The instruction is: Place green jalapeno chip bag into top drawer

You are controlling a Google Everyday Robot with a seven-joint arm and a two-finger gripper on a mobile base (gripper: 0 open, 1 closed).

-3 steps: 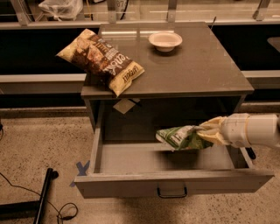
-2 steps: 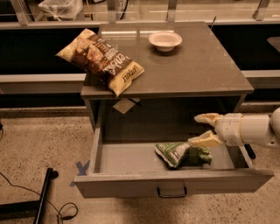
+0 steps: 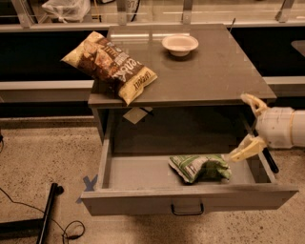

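Bag (image 3: 200, 168) in drawer (image 3: 190, 200) (jaws beside, right).

Grey desk (image 3: 224, 71) on a speckled floor (image 3: 43, 157), dim warm light.
Behind your desk's back edge runs a metal-post railing (image 3: 186, 9); a pale ledge (image 3: 43, 90) passes its left and right edges. Off the front left corner you see blue tape (image 3: 89, 183), a black pole (image 3: 47, 212) and a cable (image 3: 69, 228). The gripper (image 3: 240, 127) hangs at the right edge, fingers spread.

I read the green jalapeno chip bag (image 3: 200, 168) as crinkled glossy foil, the top drawer (image 3: 133, 204) as matt grey board; my gripper (image 3: 249, 127), smooth cream plastic, hangs at the bag's two o'clock.
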